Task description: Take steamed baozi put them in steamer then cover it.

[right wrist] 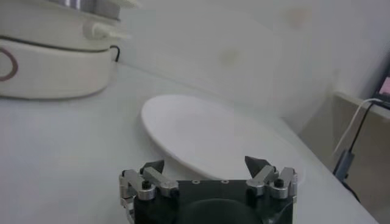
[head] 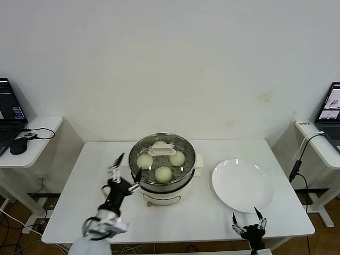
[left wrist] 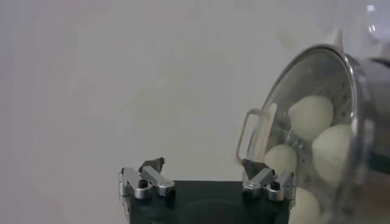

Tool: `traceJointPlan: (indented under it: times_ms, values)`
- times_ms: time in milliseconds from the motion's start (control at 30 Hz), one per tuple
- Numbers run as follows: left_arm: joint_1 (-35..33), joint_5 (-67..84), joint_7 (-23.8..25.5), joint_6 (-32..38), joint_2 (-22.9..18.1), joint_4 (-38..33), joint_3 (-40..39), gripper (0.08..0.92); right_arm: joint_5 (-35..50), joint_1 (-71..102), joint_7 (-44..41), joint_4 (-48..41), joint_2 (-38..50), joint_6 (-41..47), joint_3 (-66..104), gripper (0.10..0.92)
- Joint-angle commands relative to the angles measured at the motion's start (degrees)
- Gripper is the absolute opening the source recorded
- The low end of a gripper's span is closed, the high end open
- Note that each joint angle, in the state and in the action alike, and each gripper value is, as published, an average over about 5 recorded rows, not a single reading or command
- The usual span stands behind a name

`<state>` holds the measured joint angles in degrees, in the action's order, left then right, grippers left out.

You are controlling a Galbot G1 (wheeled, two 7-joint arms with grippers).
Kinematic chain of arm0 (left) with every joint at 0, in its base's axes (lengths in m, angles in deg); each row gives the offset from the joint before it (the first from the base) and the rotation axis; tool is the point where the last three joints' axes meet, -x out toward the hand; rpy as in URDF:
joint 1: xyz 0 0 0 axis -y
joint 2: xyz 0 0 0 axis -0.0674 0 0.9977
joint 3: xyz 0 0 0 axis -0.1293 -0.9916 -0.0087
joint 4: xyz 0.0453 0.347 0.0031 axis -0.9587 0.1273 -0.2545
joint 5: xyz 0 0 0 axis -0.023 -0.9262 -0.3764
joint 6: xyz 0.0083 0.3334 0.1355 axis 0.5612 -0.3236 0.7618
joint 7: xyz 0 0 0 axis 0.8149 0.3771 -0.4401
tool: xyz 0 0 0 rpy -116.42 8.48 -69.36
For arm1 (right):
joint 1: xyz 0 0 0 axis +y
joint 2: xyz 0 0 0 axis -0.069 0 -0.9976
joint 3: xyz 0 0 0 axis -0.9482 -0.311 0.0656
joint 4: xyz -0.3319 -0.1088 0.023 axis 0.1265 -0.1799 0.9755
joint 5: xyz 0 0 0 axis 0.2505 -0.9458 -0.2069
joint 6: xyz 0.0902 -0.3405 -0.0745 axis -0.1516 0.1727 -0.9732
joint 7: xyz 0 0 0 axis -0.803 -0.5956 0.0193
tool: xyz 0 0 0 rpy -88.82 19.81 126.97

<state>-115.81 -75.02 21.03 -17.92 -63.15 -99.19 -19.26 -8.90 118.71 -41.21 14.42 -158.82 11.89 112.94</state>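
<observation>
The steamer [head: 184, 175] stands mid-table, a steel basket on a cream pot base. The clear glass cover [head: 183, 146] sits on it, its cream handle [head: 161, 151] on top. Under the glass I see baozi [head: 163, 173], three plainly and one partly behind the handle. My left gripper [head: 123, 171] is open and empty, just left of the steamer and apart from it. In the left wrist view the gripper [left wrist: 203, 165] is open beside the cover [left wrist: 341, 85], with baozi [left wrist: 311, 117] behind the glass. My right gripper [head: 247, 222] is open and empty at the table's front right edge, below the plate.
An empty white plate [head: 243, 185] lies right of the steamer and also shows in the right wrist view [right wrist: 207, 135]. Side desks with laptops stand at far left [head: 10, 109] and far right [head: 330, 109]. A cable [head: 300, 159] hangs at the right.
</observation>
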Motion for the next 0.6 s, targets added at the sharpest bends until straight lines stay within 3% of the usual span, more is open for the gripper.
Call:
traceJointPlan:
  times_ms: [33, 367, 600]
  values:
    - [-21.31, 53.32, -12.46, 10.63, -1.48, -0.78, 14.03, 0.823, 7.70, 3.22, 0.45, 4.94, 4.37, -0.56, -5.09, 0.823]
    - [-25.87, 52.96, -11.46, 19.02, -3.59, 3.62, 13.01, 0.823, 10.01, 6.54, -0.18, 7.01, 7.35, -1.01, -7.70, 0.823]
    - [-27.50, 51.27, -8.98, 19.67, -4.65, 4.16, 12.38, 0.823, 10.37, 7.52, -0.20, 7.78, 7.26, -0.79, -8.09, 0.823]
